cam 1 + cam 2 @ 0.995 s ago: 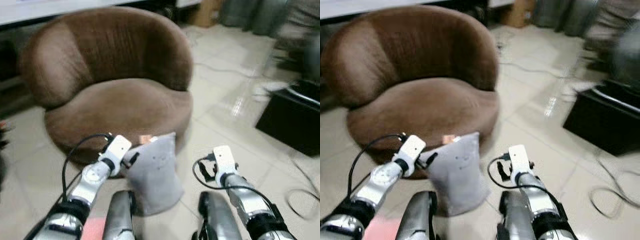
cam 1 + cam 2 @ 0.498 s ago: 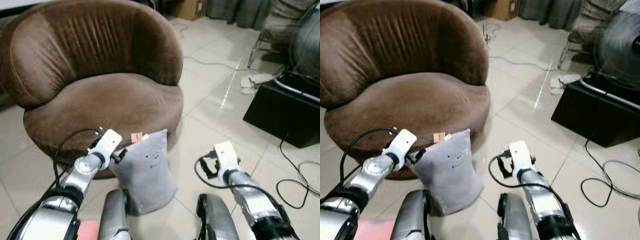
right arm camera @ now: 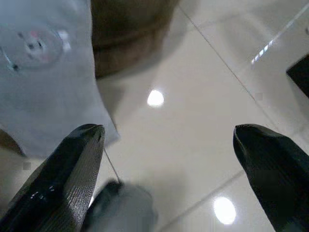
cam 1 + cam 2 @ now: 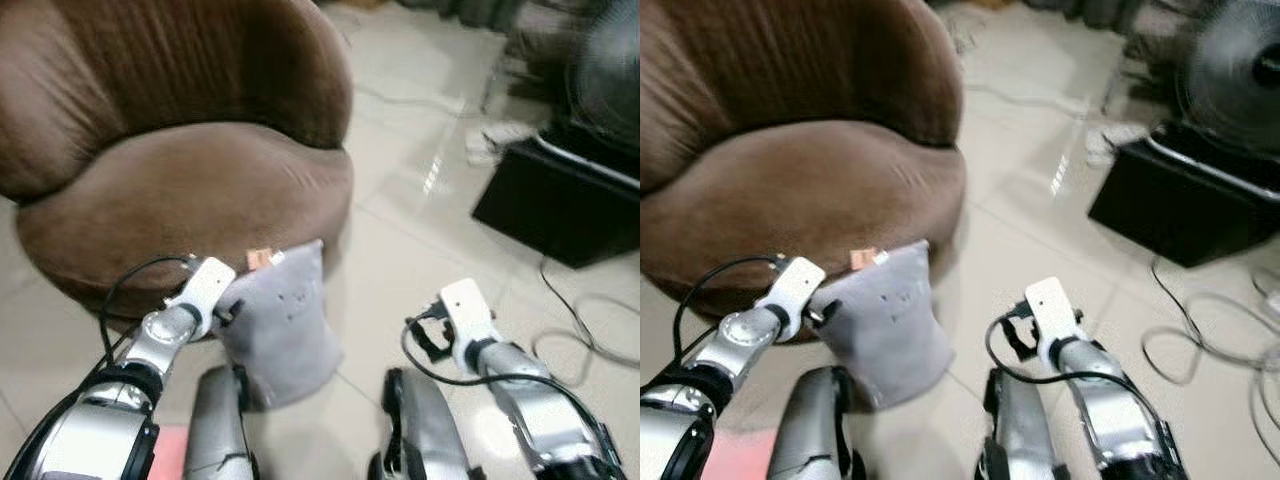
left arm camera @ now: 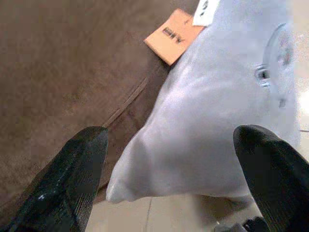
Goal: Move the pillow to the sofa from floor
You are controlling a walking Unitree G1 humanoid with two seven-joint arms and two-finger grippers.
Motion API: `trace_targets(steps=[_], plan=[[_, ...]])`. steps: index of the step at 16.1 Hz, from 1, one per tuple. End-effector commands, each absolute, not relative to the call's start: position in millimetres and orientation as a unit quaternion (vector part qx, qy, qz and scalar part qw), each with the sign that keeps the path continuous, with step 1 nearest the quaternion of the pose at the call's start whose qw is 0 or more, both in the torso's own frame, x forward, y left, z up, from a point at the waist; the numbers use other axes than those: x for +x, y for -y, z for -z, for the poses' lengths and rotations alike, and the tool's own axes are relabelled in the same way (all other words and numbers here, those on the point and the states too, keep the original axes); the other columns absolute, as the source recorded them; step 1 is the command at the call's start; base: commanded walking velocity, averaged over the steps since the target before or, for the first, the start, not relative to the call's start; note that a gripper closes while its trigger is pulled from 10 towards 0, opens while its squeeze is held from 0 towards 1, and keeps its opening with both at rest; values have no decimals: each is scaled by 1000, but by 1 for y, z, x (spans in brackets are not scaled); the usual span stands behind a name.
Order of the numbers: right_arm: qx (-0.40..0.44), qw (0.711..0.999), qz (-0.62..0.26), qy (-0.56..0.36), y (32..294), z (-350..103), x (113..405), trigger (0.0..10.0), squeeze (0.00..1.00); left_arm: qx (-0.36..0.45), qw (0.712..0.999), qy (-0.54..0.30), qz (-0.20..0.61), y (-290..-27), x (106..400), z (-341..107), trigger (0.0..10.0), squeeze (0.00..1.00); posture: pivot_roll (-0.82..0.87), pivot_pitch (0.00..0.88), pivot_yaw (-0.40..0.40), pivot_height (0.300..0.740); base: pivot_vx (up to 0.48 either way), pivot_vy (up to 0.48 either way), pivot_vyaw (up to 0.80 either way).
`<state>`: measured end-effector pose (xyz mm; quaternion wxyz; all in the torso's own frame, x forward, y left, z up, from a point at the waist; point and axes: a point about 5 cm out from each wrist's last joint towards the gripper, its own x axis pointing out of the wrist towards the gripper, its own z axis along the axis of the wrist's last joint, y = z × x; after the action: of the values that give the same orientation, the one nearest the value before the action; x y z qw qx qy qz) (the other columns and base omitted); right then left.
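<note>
A: Where's the left tool [image 5: 169, 159]?

B: Its fingers are spread wide, one on each side of the pillow [image 4: 278, 318], clamped on nothing.

A: And the right tool [image 3: 169, 159]?

B: Also spread apart, over bare floor [image 4: 400, 240] just right of the pillow.

A: The pillow itself?

B: Grey, standing on the floor against the front of the brown sofa [image 4: 170, 190], an orange tag [image 5: 175, 36] at its top corner.
</note>
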<state>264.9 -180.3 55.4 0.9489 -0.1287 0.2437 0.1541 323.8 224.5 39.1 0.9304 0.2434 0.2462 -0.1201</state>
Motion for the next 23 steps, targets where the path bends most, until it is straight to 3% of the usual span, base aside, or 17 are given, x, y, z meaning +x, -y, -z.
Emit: trace_targets(steps=[1, 4, 8, 11, 12, 13, 19, 20, 21, 22, 23], plan=[[-128, 951, -146, -240, 188, -64, 263, 10000, 0, 243, 932, -249, 100, -229, 325, -41, 10000, 1000, -131, 198, -63, 534, 0, 0, 0], [-144, 947, -146, -246, 199, -80, 244, 10000, 0, 246, 939, -238, 31, -246, 322, -43, 10000, 1000, -204, 251, -127, 534, 0, 0, 0], [-163, 945, -161, -233, 206, -104, 231, 10000, 0, 258, 940, -223, 3, -255, 322, -48, 10000, 1000, -281, 245, -195, 534, 0, 0, 0], [-185, 939, -163, -239, 228, -127, 218, 10000, 0, 294, 934, -198, -38, -264, 322, -54, 10000, 1000, -306, 221, -265, 534, 0, 0, 0], [-189, 937, -168, -243, 230, -130, 216, 10000, 0, 297, 933, -197, -44, -266, 321, -53, 10000, 576, -304, 211, -283, 534, 0, 0, 0], [-196, 932, -179, -246, 230, -135, 211, 10000, 0, 299, 932, -198, -48, -269, 318, -52, 10000, 0, -308, 195, -298, 534, 0, 0, 0], [-190, 887, -311, -284, 212, -140, 181, 10000, 0, 323, 914, -242, -30, -279, 303, -37, 10000, 0, -304, 155, -339, 534, 0, 0, 0], [-186, 880, -325, -291, 210, -138, 178, 10000, 0, 325, 911, -251, -21, -280, 302, -36, 6745, 0, -300, 154, -336, 534, 0, 0, 0], [-185, 879, -329, -292, 210, -137, 177, 10000, 0, 326, 910, -254, -19, -281, 301, -35, 6745, 0, -300, 154, -336, 534, 0, 0, 0], [-184, 878, -330, -294, 209, -137, 176, 10000, 0, 333, 906, -261, -15, -282, 300, -34, 0, 0, -296, 151, -334, 534, 0, 0, 0], [-184, 875, -334, -299, 209, -136, 174, 10000, 0, 346, 899, -270, -17, -287, 297, -33, 0, 0, -296, 151, -332, 534, 0, 0, 0]])
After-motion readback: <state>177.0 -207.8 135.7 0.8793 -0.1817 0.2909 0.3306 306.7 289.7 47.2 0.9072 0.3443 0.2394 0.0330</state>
